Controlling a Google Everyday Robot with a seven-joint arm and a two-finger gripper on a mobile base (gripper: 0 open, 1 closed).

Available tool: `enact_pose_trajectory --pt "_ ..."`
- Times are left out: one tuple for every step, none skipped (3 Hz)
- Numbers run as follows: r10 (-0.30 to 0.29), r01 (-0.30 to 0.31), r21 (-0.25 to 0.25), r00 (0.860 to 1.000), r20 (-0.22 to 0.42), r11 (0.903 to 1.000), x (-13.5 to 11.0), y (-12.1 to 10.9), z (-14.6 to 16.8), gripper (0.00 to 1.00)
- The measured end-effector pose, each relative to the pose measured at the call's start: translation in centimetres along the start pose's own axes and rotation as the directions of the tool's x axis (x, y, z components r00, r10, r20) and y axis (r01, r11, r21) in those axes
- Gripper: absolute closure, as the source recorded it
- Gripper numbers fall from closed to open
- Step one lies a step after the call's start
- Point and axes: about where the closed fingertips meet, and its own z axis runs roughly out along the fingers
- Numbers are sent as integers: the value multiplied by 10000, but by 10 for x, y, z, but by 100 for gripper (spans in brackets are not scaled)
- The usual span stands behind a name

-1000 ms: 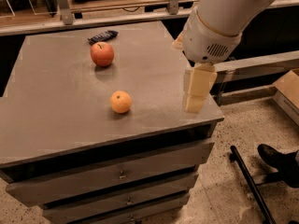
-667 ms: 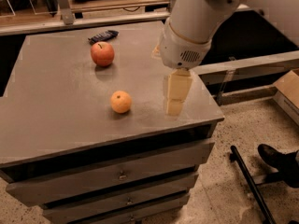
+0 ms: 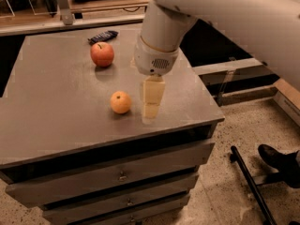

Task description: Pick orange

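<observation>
The orange [image 3: 121,102] rests unheld near the front edge of the surface [image 3: 56,97]. The gripper [image 3: 151,102] hangs just beside it, toward the right edge, apparently staged for approach; its opening cannot be determined.

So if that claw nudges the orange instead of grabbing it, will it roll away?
Probably: the orange is round and sits free on the flat cabinet top, so a sideways knock from the gripper beside it would likely send it rolling. It looks small and firm, so a centred squeeze should hold.

Tool [image 3: 151,108] just beside orange [image 3: 121,102]
</observation>
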Motion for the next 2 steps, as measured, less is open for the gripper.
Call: enact_pose_trajectory --pt "-151 152 -224 9999 57 9996 -13 -7 17 0" --pt "-335 339 -401 9994 93 9986 -26 -10 32 0"
